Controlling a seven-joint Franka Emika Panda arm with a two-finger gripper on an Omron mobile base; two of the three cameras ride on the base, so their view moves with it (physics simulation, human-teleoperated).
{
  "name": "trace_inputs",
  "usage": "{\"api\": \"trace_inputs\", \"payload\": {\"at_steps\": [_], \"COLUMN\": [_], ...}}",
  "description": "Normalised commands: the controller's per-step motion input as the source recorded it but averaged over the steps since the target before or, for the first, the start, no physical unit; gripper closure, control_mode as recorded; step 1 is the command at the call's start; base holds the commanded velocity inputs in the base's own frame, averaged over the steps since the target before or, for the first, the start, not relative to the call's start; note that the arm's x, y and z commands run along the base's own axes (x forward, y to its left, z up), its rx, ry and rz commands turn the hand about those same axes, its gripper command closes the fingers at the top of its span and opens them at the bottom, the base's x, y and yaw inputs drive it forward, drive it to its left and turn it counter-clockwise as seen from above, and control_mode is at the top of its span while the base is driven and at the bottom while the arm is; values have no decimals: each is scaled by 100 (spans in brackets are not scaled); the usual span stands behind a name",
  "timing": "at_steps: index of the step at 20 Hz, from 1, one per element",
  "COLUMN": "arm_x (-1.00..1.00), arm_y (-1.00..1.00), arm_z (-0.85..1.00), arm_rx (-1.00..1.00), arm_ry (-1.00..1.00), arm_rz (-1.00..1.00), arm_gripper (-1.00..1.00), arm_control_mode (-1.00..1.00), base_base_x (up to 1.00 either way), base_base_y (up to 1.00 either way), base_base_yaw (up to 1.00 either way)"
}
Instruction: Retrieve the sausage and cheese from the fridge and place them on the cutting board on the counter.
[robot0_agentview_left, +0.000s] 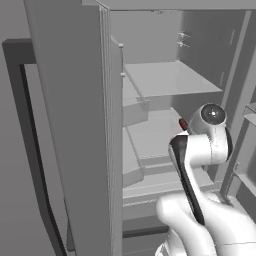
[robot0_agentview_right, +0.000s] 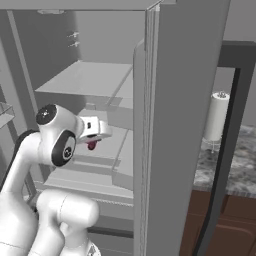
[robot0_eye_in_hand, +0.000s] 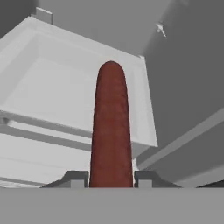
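The sausage (robot0_eye_in_hand: 111, 127) stands clamped between the gripper (robot0_eye_in_hand: 111, 178) fingertips, nearly closed, inside the open fridge (robot0_agentview_left: 170, 80). The right base view alone shows a white paper-towel roll (robot0_agentview_right: 217, 116) on the counter (robot0_agentview_right: 235, 170).

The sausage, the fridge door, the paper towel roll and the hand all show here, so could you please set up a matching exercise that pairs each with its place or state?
Things:
1. sausage
2. fridge door
3. paper towel roll
4. hand

Places or states:
A. stands upright on the marbled counter
B. swung open
C. shut on a slim dark red thing
D. sticks out from between the two fingertips, in front of a fridge shelf

Pairs: 1-D, 2-B, 3-A, 4-C
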Motion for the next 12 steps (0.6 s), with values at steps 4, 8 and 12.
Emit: {"api": "trace_inputs", "payload": {"at_steps": [4,8,12], "arm_x": [-71,-67,-61], "arm_y": [-11,-7,-1], "arm_z": [80,80,56], "arm_rx": [0,0,0], "arm_ry": [15,18,17], "arm_rz": [3,3,5], "arm_gripper": [100,100,100], "arm_control_mode": [-100,-100,-100], "base_base_x": [0,0,0], "base_base_y": [0,0,0], "base_base_yaw": [0,0,0]}}
